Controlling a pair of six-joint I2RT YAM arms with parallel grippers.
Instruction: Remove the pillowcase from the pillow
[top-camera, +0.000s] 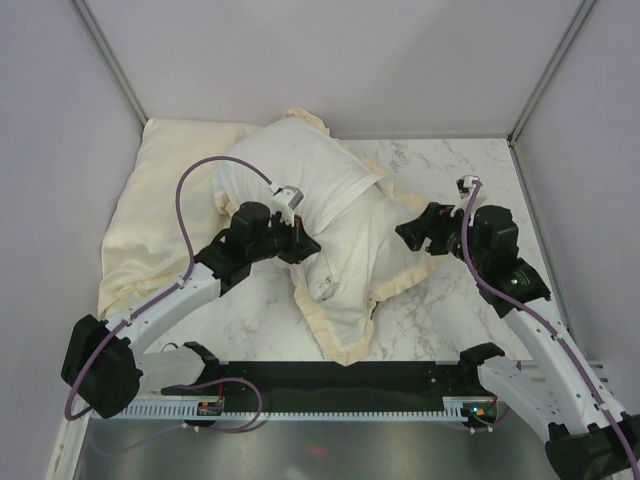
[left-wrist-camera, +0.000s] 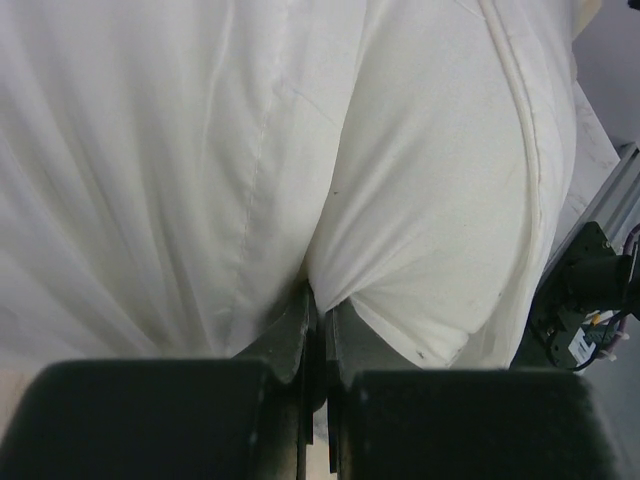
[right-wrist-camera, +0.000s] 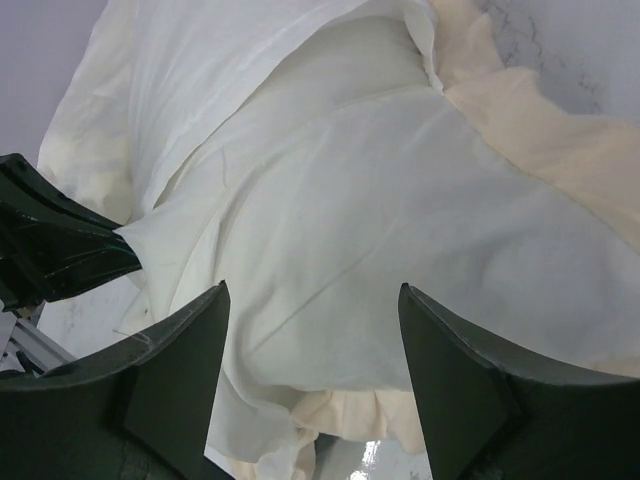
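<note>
The plump off-white pillow (top-camera: 290, 165) lies at the back centre, its near end against the bunched pillowcase (top-camera: 350, 270). The pillowcase shows its whitish face and its cream frill (top-camera: 335, 335). My left gripper (top-camera: 303, 243) is shut on a pinch of the pillowcase's white fabric where it meets the pillow. In the left wrist view the gripper (left-wrist-camera: 320, 300) has cloth squeezed between its shut fingers. My right gripper (top-camera: 408, 232) is open and empty at the pillowcase's right edge. In the right wrist view the gripper (right-wrist-camera: 312, 290) has its fingers spread just above the pillowcase (right-wrist-camera: 380, 220).
A flat pale-yellow cloth (top-camera: 150, 220) lies at the back left against the wall. The marble table (top-camera: 470, 190) shows bare at the right and front left. Grey walls close the back and sides. A black rail (top-camera: 340, 390) runs along the near edge.
</note>
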